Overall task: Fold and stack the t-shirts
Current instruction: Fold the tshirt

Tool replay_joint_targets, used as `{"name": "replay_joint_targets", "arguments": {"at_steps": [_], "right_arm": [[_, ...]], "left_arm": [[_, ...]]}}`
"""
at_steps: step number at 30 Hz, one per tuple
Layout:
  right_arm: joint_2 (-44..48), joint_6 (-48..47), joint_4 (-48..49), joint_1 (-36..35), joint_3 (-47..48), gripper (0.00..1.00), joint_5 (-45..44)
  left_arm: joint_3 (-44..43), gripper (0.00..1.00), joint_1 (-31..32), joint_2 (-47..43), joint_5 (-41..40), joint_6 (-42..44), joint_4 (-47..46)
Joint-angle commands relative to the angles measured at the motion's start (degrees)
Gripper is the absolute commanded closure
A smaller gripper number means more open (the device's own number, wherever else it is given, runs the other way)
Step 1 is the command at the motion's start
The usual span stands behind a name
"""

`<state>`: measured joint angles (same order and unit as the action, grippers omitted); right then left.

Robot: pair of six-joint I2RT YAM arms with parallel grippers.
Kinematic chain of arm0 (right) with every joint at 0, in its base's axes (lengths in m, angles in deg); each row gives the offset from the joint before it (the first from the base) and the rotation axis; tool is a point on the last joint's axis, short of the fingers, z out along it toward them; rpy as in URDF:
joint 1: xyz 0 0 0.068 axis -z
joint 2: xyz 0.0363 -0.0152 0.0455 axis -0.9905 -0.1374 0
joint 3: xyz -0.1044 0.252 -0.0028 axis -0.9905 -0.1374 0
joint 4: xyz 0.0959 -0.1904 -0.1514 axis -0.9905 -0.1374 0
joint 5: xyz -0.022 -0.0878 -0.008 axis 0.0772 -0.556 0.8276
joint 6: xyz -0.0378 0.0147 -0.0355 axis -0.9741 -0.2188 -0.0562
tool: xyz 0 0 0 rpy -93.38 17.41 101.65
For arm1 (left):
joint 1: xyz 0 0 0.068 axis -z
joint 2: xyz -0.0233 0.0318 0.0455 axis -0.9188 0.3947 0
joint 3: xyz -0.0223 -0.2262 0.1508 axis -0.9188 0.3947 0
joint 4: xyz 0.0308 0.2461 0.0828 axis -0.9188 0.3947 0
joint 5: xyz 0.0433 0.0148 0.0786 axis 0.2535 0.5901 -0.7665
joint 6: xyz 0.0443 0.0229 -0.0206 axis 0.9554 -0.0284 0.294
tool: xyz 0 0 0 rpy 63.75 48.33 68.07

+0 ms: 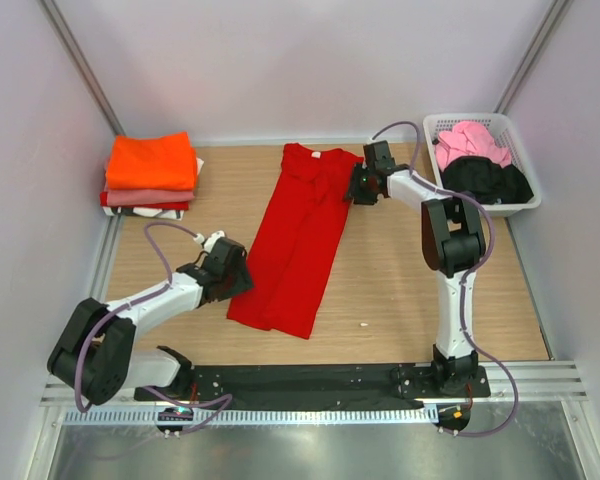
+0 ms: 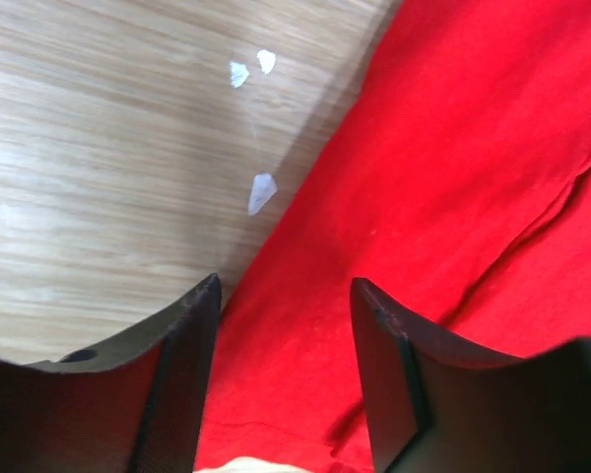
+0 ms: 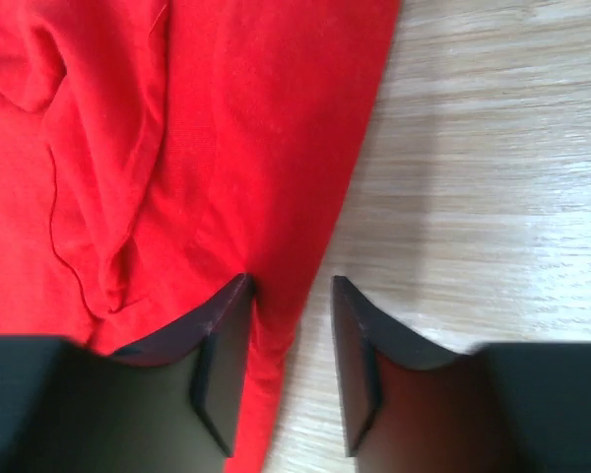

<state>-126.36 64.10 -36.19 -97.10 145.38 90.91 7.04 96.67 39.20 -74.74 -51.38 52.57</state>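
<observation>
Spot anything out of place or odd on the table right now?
Minor only: a few small white flecks lie on the wooden table beside the bright red cloth t-shirt, near the open left gripper; they look like stray debris. The shirt lies diagonally, with creases. Nothing spilled or damaged.

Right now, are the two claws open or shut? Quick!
Left claw: open over the edge of the red t-shirt, holding nothing.
Right claw: open at its other edge, holding nothing.

Both arms extended; left claw (image 2: 286, 286), right claw (image 3: 291, 283) jaws apart.
</observation>
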Motion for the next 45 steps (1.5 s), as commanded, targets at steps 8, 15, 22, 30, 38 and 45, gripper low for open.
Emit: {"name": "replay_joint_targets", "arguments": {"at_steps": [8, 15, 22, 30, 38, 45], "right_arm": [[-6.1, -1.6, -3.0, 0.0, 8.2, 0.99, -0.1], [-15.3, -4.6, -7.9, 0.0, 20.5, 0.99, 2.4], [-15.7, -4.0, -8.1, 0.0, 18.8, 0.88, -0.8], [-7.6, -4.2, -10.0, -0.1, 16.0, 0.21, -3.7], [23.9, 1.6, -5.6, -2.9, -13.4, 0.2, -7.5], [45.5, 13.4, 6.3, -16.6, -49.3, 0.32, -1.3]], "left_arm": [[9.1, 1.0, 1.2, -0.5, 9.1, -4.8, -6.2], [12.9, 1.0, 8.1, -6.0, 10.4, -11.8, -6.3], [11.9, 0.93, 8.9, -9.2, 7.5, -11.7, -1.4], [7.6, 0.1, 8.8, -12.1, 6.7, -9.9, 4.2], [2.0, 0.0, 8.9, -18.5, 5.5, -7.5, 12.8], [4.9, 0.0, 9.0, -20.7, 7.0, -8.0, 11.6]]}}
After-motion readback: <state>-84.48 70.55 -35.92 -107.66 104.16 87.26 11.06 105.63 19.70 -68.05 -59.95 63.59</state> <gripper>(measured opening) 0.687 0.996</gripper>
